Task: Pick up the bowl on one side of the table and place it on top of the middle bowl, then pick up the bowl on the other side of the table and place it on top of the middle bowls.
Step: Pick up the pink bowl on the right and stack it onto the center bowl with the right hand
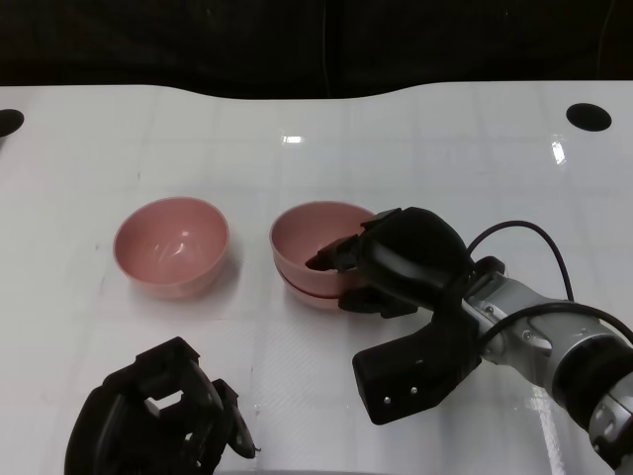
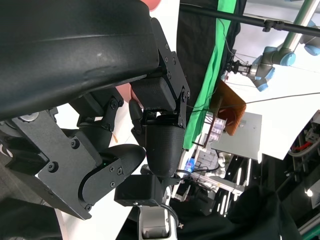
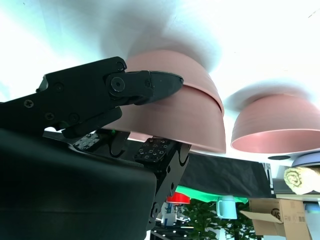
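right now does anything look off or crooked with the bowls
Nothing stands out. The middle stack sits nested and level with the right hand at its rim. The left bowl stands upright by itself, apart from the stack. No spills or cracks show on the white table.

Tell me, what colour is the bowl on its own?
Pink. The lone bowl shows best in the head view.

White table (image 1: 297, 129), dark backdrop behind; green screen (image 2: 210, 75), cardboard box (image 3: 280, 217), plant (image 3: 200, 215) in bkgd.
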